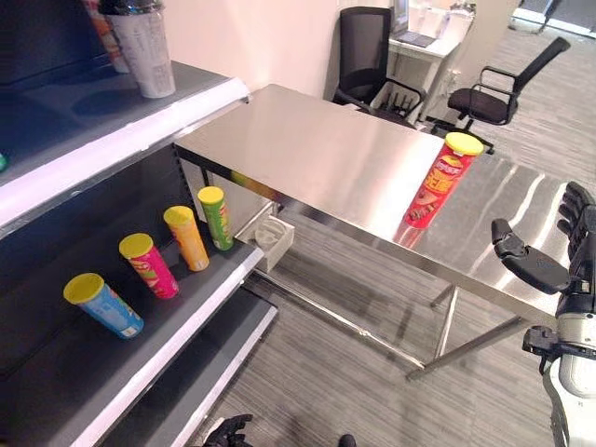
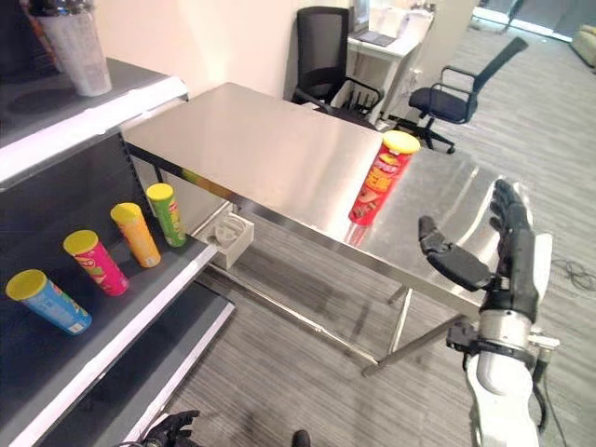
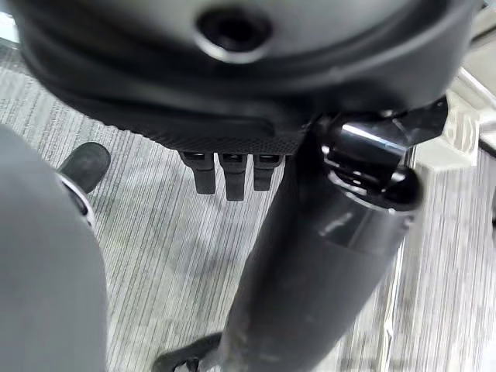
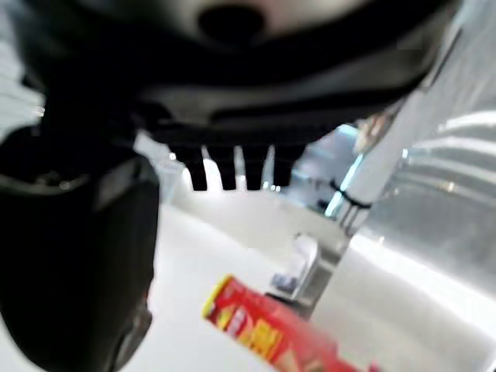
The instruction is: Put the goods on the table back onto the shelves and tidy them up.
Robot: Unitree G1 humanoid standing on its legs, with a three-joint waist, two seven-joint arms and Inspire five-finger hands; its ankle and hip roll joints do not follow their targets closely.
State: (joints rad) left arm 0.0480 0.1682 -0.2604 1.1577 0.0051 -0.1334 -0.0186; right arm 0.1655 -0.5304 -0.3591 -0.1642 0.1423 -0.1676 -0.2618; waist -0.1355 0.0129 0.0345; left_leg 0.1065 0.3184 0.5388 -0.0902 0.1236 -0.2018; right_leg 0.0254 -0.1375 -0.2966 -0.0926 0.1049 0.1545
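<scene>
A red chip can (image 1: 436, 182) with a yellow lid stands upright on the steel table (image 1: 307, 149), near its front edge. My right hand (image 2: 507, 265) is raised to the right of the can, a short gap away, open with straight fingers and the thumb spread toward the can. The right wrist view shows the same can (image 4: 263, 333) past the fingers (image 4: 232, 167). On the lower shelf (image 1: 158, 326) stand a blue can (image 1: 104, 305), a pink can (image 1: 149, 264), an orange can (image 1: 187, 237) and a green can (image 1: 216, 217). My left hand (image 1: 228, 432) hangs low over the floor, fingers (image 3: 225, 174) relaxed.
On the upper shelf (image 1: 112, 121) stands a pale can (image 1: 144, 47) with a dark lid. A small white box (image 1: 272, 238) sits by the table leg at the shelf's end. Two black office chairs (image 1: 368, 56) and a white desk (image 1: 424, 42) stand beyond the table.
</scene>
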